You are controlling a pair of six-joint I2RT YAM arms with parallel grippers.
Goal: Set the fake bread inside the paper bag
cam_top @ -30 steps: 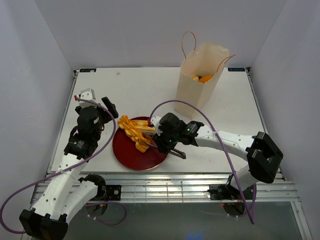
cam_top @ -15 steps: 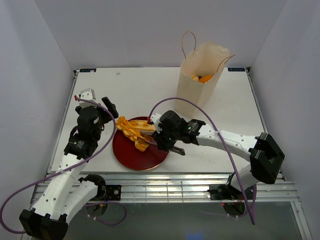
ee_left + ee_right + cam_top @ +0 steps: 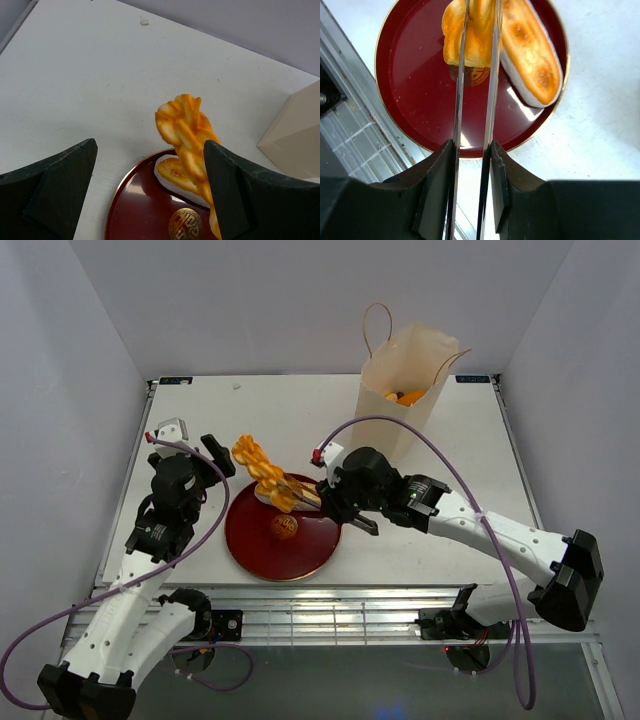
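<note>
A glossy golden braided loaf of fake bread [image 3: 262, 472] [image 3: 187, 130] [image 3: 470, 35] hangs above the dark red plate [image 3: 250, 540], pinched between the blades of metal tongs [image 3: 492, 75]. My right gripper [image 3: 335, 502] [image 3: 472, 150] is shut on the tongs' handles. A pale long roll [image 3: 177, 175] [image 3: 530, 50] lies on the plate's far side. My left gripper [image 3: 190, 445] [image 3: 150, 145] is open and holds nothing, just left of the plate. The paper bag [image 3: 400, 390] stands upright at the back right, with orange bread [image 3: 405, 397] inside.
The plate [image 3: 410, 90] has a gold emblem [image 3: 186, 225] at its centre and sits near the table's front edge [image 3: 330, 585]. The bag's corner [image 3: 295, 135] shows at the right of the left wrist view. White walls enclose the table.
The tongs have closed on the braided loaf and the right arm has lifted it off the plate, up and toward the back. The plate's emblem is now uncovered. The left arm barely moved.
</note>
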